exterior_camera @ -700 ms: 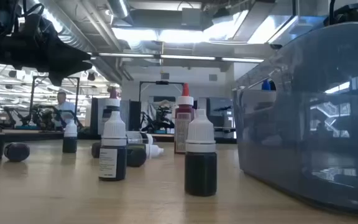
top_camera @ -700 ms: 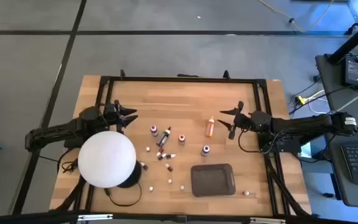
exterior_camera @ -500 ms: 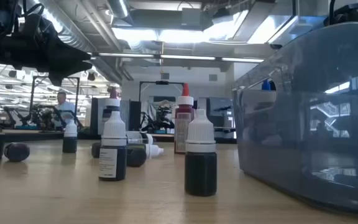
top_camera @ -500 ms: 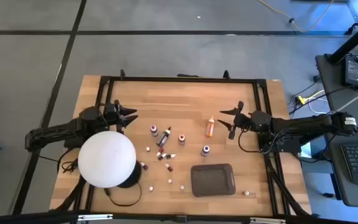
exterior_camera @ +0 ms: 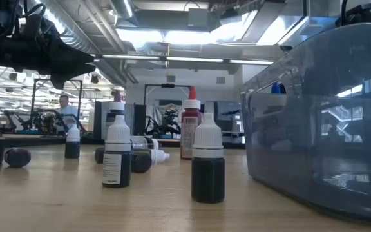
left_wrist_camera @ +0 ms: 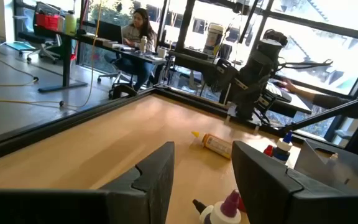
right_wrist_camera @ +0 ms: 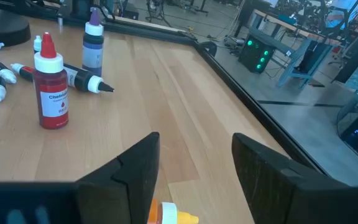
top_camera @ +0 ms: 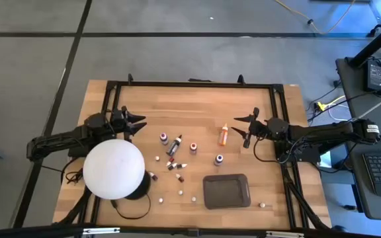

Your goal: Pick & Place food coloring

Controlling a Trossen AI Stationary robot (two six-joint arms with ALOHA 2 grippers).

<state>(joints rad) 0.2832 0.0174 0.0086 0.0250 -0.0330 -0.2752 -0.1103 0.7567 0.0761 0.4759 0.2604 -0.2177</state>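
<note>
Nothing has changed over the last moment: both arms and every bottle sit exactly as before, so no pick has begun. The food coloring bottles [top_camera: 175, 153] lie scattered at the centre of the counter [top_camera: 197, 106], the longer orange bottle [top_camera: 223, 135] right of centre, and the dark tray [top_camera: 226, 190] at lower centre holds none of them. The right gripper [top_camera: 246, 127], at centre right just beside the orange bottle, has its fingers [right_wrist_camera: 135, 163] parted and empty. The left gripper [top_camera: 135, 123], at centre left above the white dome [top_camera: 113, 169], likewise has its fingers [left_wrist_camera: 157, 171] apart, gripping nothing.
</note>
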